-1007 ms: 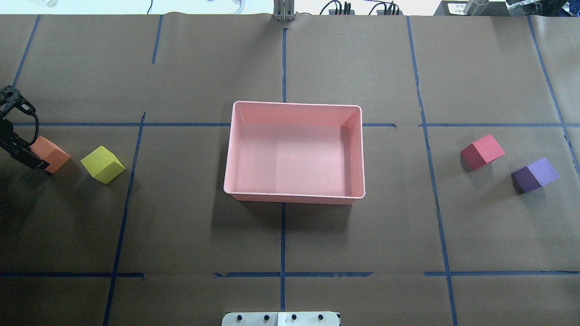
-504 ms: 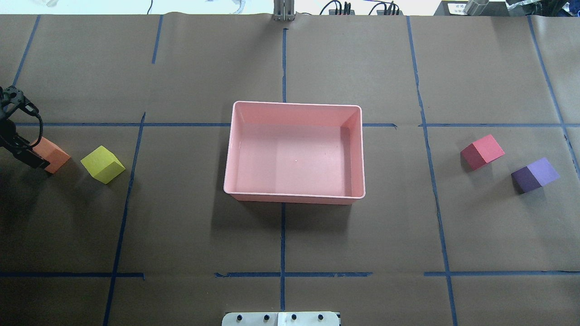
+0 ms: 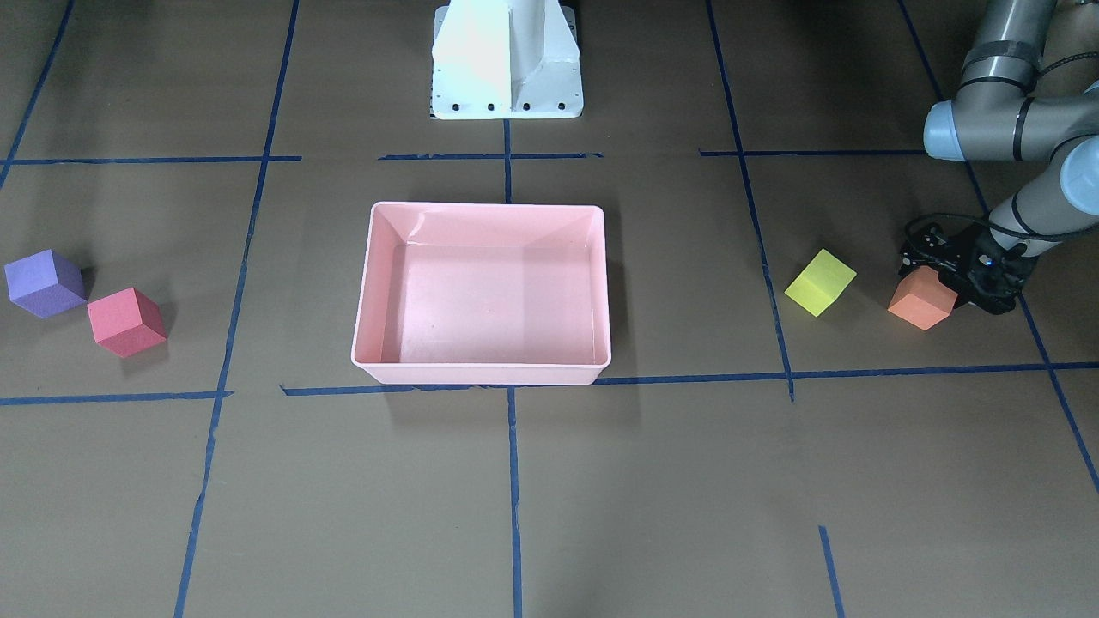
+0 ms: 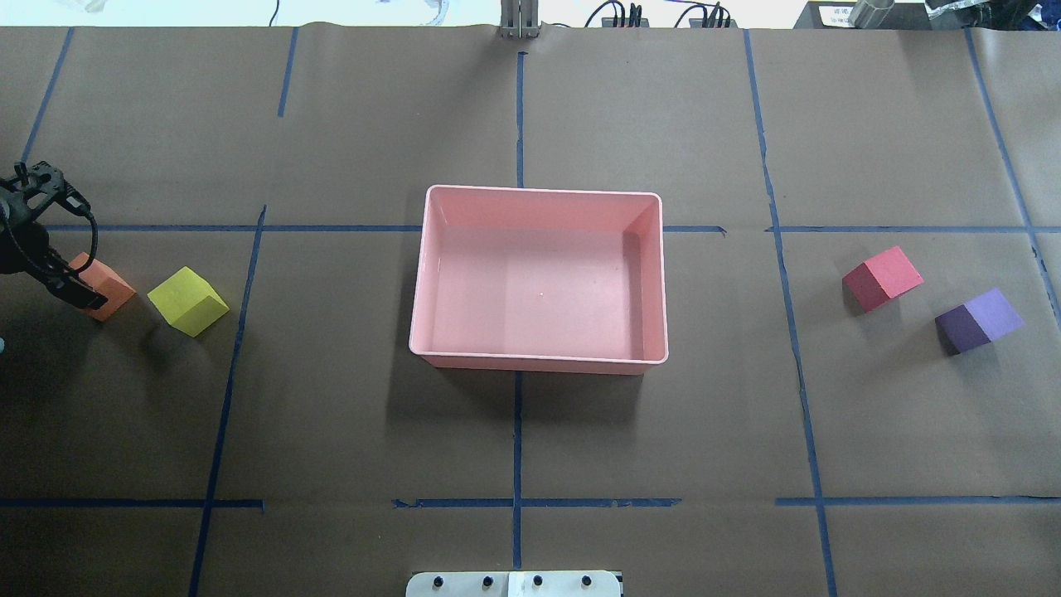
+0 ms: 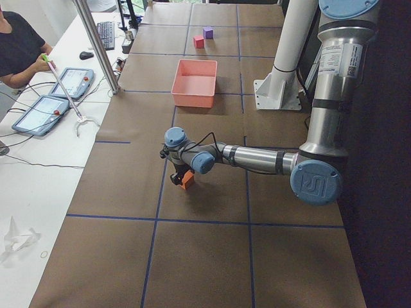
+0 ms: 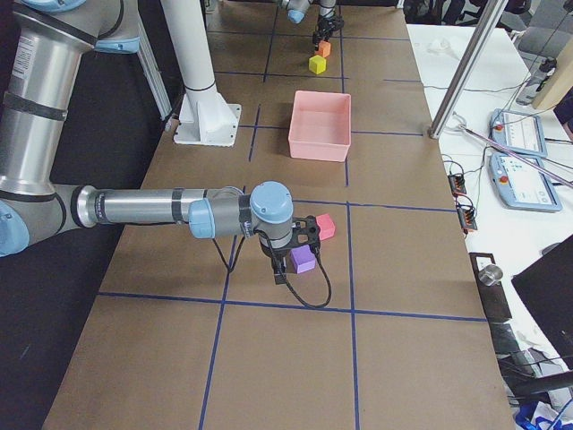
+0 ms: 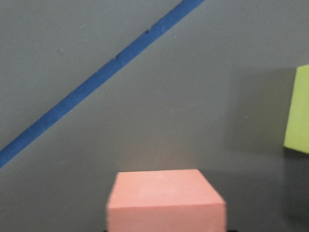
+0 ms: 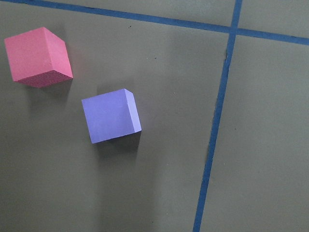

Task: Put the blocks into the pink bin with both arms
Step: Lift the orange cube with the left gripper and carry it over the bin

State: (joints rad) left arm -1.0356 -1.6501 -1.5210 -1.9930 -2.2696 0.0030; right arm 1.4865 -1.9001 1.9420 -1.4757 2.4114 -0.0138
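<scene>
Bearing a white logo (image 5: 314, 185), one blue cap (image 5: 329, 168) fronts the left arm (image 5: 257, 157).

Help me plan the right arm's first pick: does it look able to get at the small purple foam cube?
Probably yes. The right arm hangs over the purple foam cube, which lies on bare brown paper, apart from the red-pink foam cube, with nothing covering it.

- Brown paper (image 4: 331, 414) w/ blue tape grid (image 4: 517, 431) under left claw (image 4: 73, 286).
- White desk (image 5: 38, 192), tablets (image 5: 72, 82), steel pole (image 5: 96, 45) past claw, operators' side.
</scene>
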